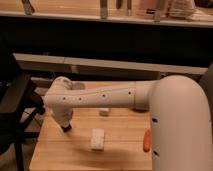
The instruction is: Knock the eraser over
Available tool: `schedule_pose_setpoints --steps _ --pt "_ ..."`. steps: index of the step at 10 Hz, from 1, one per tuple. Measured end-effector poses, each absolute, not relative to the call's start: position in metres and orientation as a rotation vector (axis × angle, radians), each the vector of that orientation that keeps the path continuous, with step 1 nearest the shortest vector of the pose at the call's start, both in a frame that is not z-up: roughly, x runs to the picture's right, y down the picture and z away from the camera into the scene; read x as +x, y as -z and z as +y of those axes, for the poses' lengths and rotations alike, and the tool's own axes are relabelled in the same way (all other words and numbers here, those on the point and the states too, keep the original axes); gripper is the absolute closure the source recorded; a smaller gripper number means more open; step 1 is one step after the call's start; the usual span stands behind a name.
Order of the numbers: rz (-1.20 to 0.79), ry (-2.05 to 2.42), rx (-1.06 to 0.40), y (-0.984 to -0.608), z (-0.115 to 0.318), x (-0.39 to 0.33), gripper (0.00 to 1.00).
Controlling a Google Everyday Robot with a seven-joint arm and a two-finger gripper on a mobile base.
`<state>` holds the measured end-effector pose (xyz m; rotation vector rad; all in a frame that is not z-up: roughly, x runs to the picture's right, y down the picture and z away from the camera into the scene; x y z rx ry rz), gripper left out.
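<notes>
My gripper (65, 127), closed, hangs near the white rectangular block eraser (98, 139), which I judge light, stiff, best pushed high on its side.

Counter (52, 150) occupies lower centre; left edge in view, near-left corner cut off; right edge hidden behind shoulder housing (180, 125). Arm (95, 97) runs right to left above the counter's far half; gripper (65, 126) hangs at its end, pointing down, close to the left edge, roughly midway between far and near edges. Eraser (98, 139) on counter, right of gripper, slightly closer to the near edge, not touching it; small block (104, 112) behind eraser toward far edge, just below the arm; oblong item (146, 141) right of eraser, well apart, just beside shoulder housing. Chair (15, 110) stands off the left edge; shelf (100, 62) behind far edge.
</notes>
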<state>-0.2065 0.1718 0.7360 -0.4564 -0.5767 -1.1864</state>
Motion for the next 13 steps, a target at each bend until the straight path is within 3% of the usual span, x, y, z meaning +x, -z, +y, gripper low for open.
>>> schedule_pose_setpoints --steps 13 --pt "-0.578 1.19 -0.445 -0.741 0.167 -0.219 0.99"
